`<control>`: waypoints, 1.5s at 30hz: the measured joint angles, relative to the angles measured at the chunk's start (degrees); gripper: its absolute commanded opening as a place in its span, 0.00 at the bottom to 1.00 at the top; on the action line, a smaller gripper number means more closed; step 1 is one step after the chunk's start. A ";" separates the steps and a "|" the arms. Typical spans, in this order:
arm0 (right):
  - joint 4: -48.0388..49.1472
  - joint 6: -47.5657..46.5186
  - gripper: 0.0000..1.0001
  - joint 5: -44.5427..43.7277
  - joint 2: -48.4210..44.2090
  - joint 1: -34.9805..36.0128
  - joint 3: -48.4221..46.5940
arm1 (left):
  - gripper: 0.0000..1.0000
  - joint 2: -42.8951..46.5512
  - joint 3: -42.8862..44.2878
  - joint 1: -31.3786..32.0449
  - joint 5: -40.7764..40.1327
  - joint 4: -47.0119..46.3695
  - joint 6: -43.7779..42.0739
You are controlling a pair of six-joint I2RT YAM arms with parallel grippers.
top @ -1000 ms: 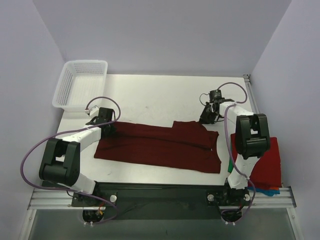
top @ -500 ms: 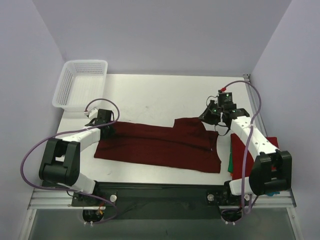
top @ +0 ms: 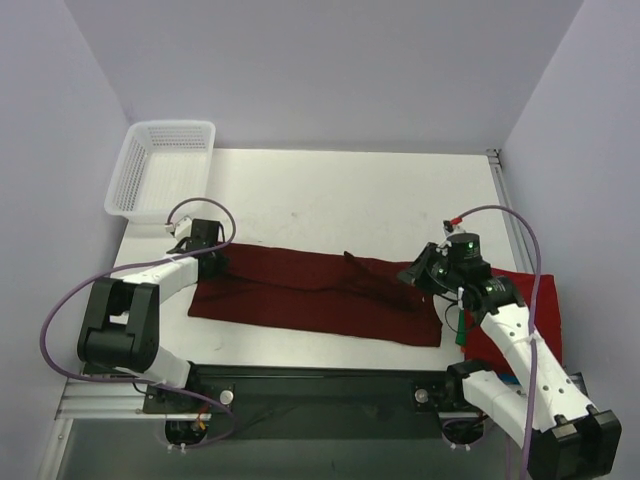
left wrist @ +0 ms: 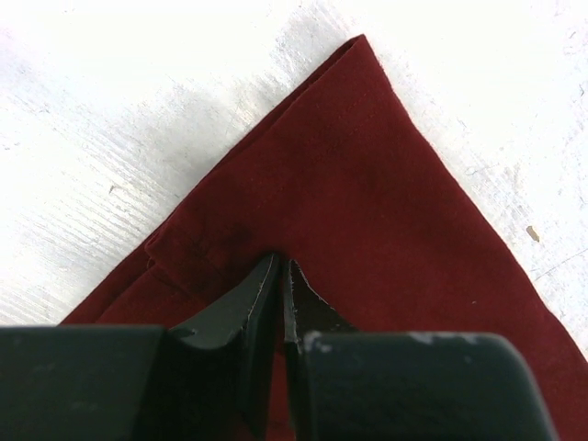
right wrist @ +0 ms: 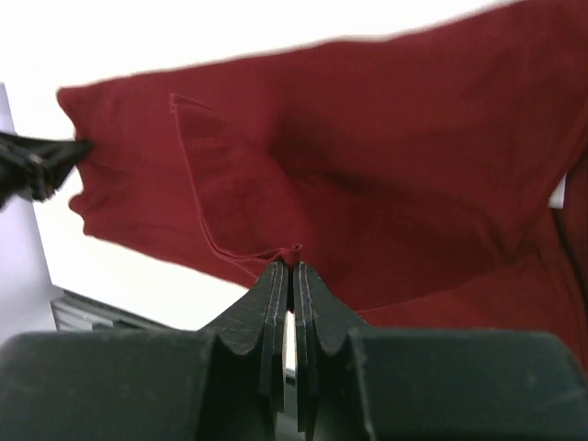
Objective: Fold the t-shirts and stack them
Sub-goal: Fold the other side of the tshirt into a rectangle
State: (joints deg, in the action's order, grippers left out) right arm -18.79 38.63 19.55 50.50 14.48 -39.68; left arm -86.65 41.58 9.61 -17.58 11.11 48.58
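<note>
The dark maroon t-shirt (top: 310,295) lies as a long folded strip across the front of the table (top: 330,195). My left gripper (top: 213,262) is shut on its far left corner, seen close in the left wrist view (left wrist: 367,165). My right gripper (top: 413,276) is shut on a hem of the maroon t-shirt at its right end and holds it lifted over the strip; the right wrist view shows the cloth (right wrist: 367,156) hanging from the closed fingertips (right wrist: 274,276). The brighter red t-shirt (top: 545,310) lies at the right edge, with a bit of the green one (top: 460,332) under it.
A white mesh basket (top: 160,168) stands at the table's far left corner. The metal rail (top: 320,395) with both arm bases runs along the near edge. Purple walls close in the left, back and right sides.
My right gripper has pulled the maroon shirt's right flap from the far side toward the near edge, folding it over the strip. My left gripper has stayed put on the left corner.
</note>
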 measured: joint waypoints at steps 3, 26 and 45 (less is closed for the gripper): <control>-1.31 0.35 0.00 0.50 -2.40 1.05 3.15 | 0.18 0.00 0.00 -0.20 0.17 -0.31 -0.35; -0.39 3.87 0.00 -1.46 -6.75 14.27 17.33 | 0.35 2.25 0.00 -0.33 3.87 -1.92 -2.27; -0.28 6.29 0.00 -5.49 -6.69 18.29 17.70 | 0.57 4.96 2.64 22.12 16.06 -6.45 -7.43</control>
State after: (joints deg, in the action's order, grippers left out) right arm -19.07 44.93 14.06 43.81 32.77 -21.98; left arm -81.69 44.23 31.73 -1.52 4.67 41.15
